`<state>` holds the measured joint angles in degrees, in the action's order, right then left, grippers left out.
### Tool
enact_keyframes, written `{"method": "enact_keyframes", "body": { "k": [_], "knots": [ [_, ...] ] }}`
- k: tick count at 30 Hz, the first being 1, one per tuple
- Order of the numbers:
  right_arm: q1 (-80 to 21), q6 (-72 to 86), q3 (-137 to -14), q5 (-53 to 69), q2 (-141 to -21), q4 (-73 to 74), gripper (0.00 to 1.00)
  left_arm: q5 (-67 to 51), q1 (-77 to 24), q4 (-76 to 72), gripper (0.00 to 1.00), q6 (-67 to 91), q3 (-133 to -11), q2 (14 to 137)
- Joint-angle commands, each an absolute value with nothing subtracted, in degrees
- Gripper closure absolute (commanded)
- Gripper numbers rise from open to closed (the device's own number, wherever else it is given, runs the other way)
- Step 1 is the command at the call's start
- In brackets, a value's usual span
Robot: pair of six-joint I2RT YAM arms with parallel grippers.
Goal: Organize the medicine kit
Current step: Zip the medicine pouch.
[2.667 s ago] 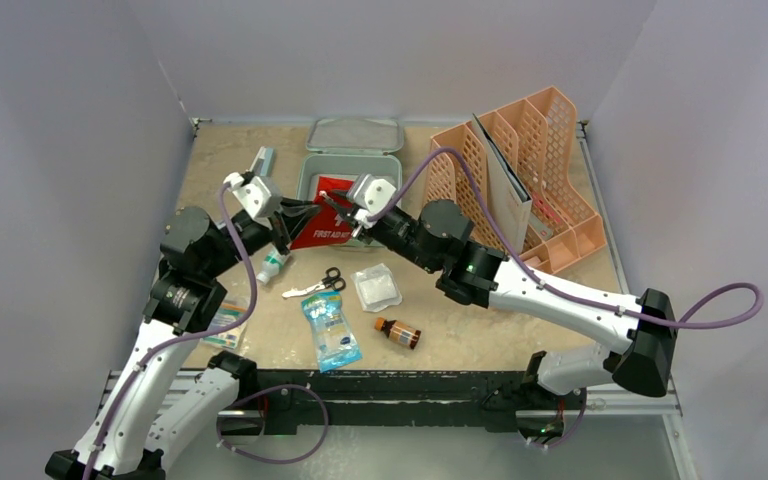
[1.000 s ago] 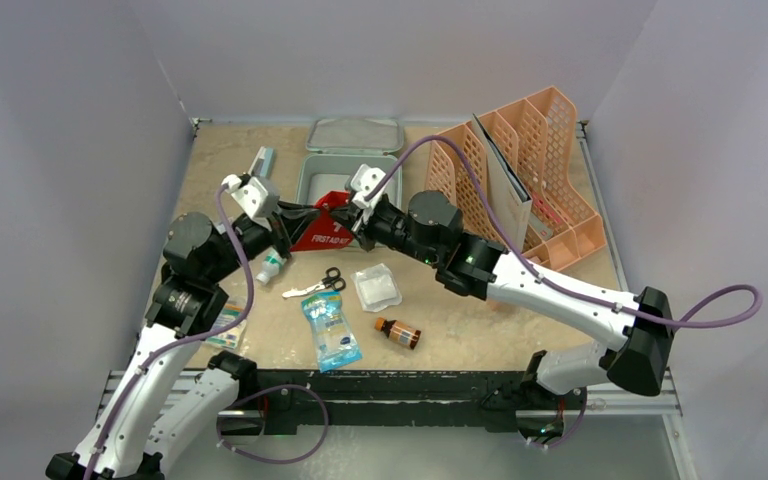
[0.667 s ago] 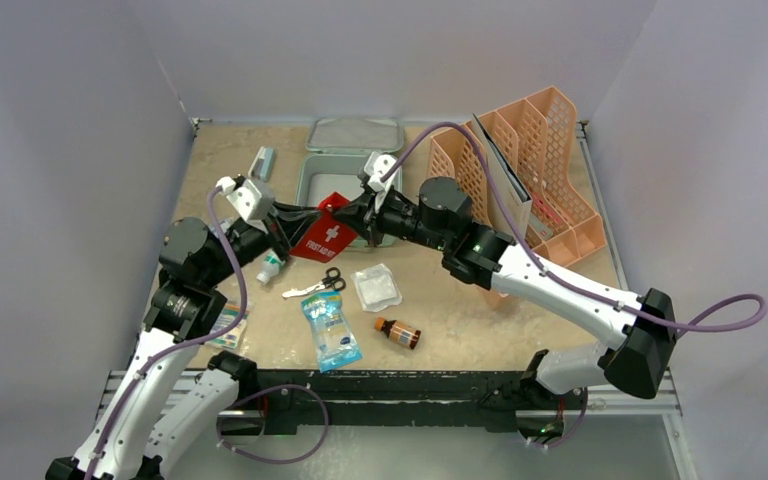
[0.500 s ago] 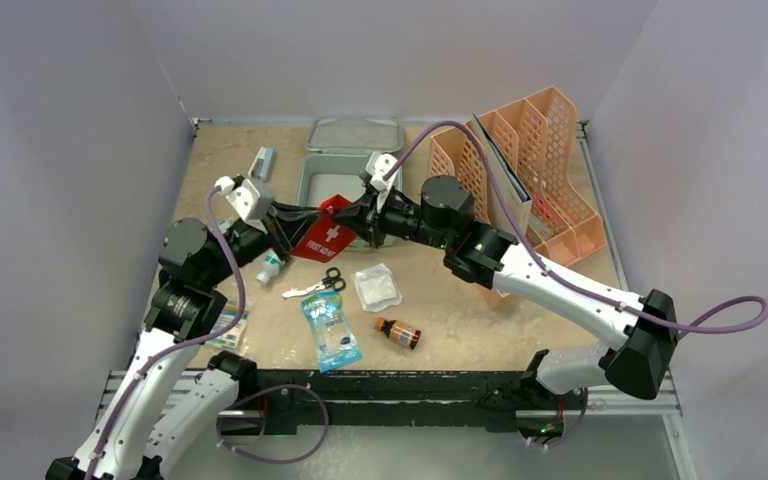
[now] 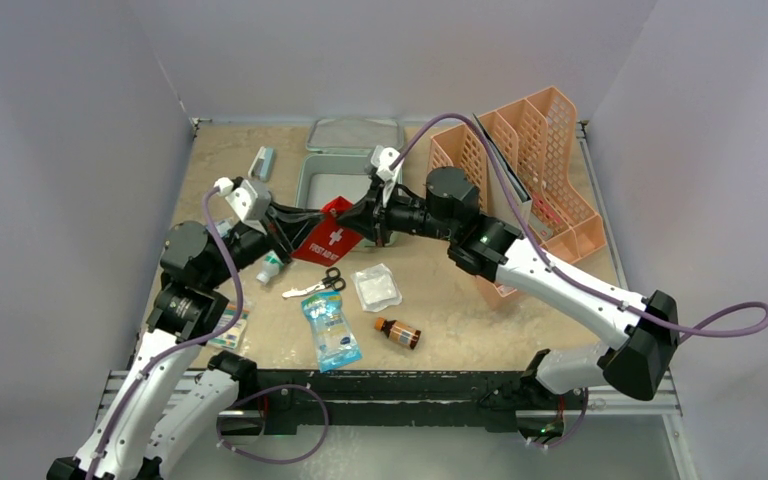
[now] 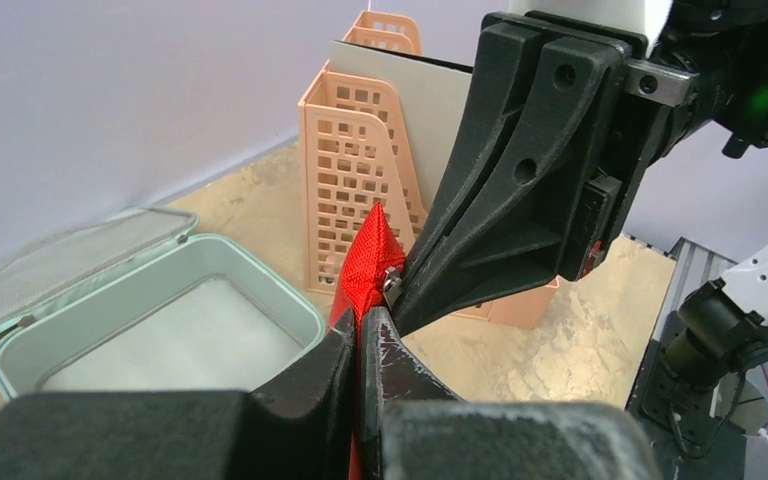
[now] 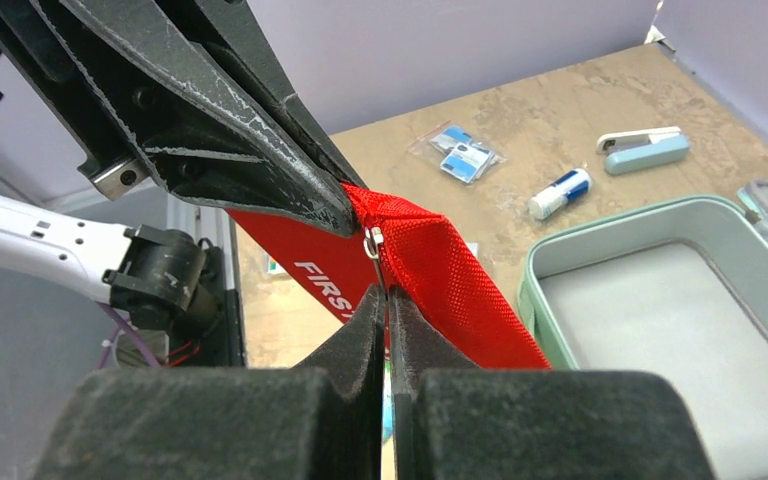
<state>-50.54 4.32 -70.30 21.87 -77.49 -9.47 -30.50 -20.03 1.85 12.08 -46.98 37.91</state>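
With left pincer (image 5: 307, 221) pinching the flat red fabric pouch (image 5: 328, 240) and right pincer (image 5: 353, 222) seemingly its zip pull (image 7: 371, 242), draw them apart along the zip, by the near rim of the open mint-green square plastic medicine kit (image 5: 302, 188).

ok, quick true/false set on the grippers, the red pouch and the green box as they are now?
1. The left gripper and right gripper are both shut on the flat red fabric pouch. True.
2. The pouch lies inside the mint-green square plastic box. False: it hangs in the air between the grippers, and the box looks empty.
3. The box's lid is closed. False: it lies open behind the box.
4. The black-handled scissors lie on the table. True.
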Motion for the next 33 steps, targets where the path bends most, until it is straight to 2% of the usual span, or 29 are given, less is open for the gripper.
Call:
{"method": "enact_keyframes", "body": {
  "k": [1,8,22,30,31,33],
  "knots": [
    [-47.95,8.55,-72.36,24.78,-77.46,-4.31,1.0,-30.16,-19.85,-6.88,1.0,13.53,-47.71,37.43],
    [-45.44,15.47,-71.47,29.89,-77.77,-6.06,1.0,-28.84,-19.78,-7.9,1.0,13.07,-46.47,37.27],
    [-45.09,15.72,-71.64,30.68,-77.68,-4.76,1.0,-31.97,-19.8,-8.72,1.0,17.74,-47.01,35.15],
    [-44.61,22.88,-72.04,35.68,-76.84,-7.82,1.0,-31.89,-19.81,-6.05,1.0,14.21,-46.56,35.21],
    [-44.57,23.01,-71.95,34.86,-76.34,-7.18,0.97,-32.1,-19.86,-5.51,1.0,14.02,-47.06,35.63],
    [-44.56,22.29,-71.75,32.19,-74.91,-5.51,0.84,-31.9,-19.77,-4.75,1.0,13.49,-47.7,36.25]
  ]
}}
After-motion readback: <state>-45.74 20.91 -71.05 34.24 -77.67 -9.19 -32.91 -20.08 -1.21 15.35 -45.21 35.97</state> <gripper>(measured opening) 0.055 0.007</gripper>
